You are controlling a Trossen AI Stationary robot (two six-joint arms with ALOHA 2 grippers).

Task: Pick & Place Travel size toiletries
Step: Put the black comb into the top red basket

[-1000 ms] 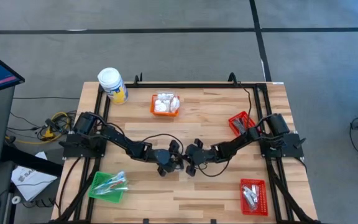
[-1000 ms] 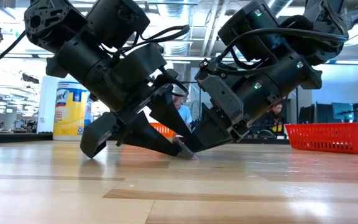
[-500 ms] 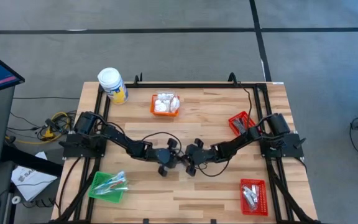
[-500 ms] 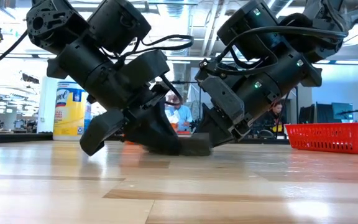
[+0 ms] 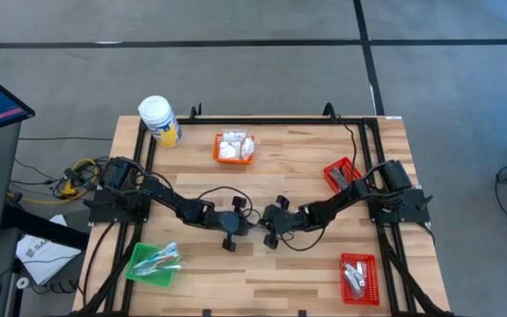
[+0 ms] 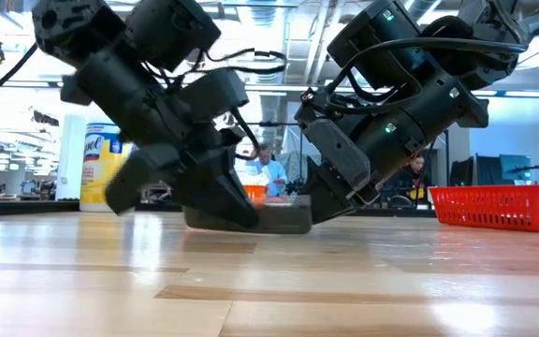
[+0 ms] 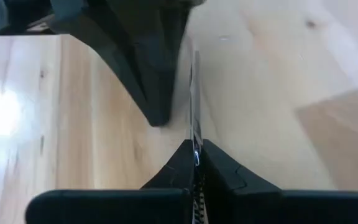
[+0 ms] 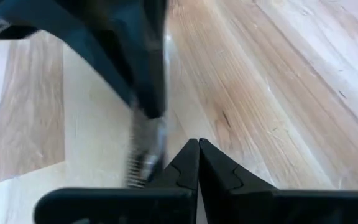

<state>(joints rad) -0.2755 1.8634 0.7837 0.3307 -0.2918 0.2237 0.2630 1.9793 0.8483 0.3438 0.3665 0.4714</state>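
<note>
Pale wooden planks make up the table [image 5: 306,167], which fills the middle of the high view; at its centre the two dark arms meet tip to tip, the left gripper [image 5: 246,224] coming in from the frame's left and the right gripper [image 5: 263,231] from the frame's right, the two just beside each other and low on the boards; in the left wrist view the left gripper's fingers [image 7: 182,163] are pressed together on a thin silvery sachet [image 7: 194,106], seen edge-on and running forward from the tips beside the other arm's dark finger; in the right wrist view the right gripper's fingers [image 8: 185,160] are pressed tight against each other with nothing between them, and the silvery sachet lies just beside them under the left arm's finger; from the low view both grippers sit near the middle of the frame, tilted toward each other with their tips down at the table surface; an orange basket [image 5: 234,148] with white lumpy packets [image 5: 235,143] stands in the upper middle of the high view; a green basket [image 5: 155,262] holding clear-wrapped sticks sits at lower left; one red basket [image 5: 358,278] with silvery sachets sits at lower right, a second red basket [image 5: 340,173] stands tilted by the right arm; a white-lidded jar [image 5: 159,120] stands at the table's upper left corner.
</note>
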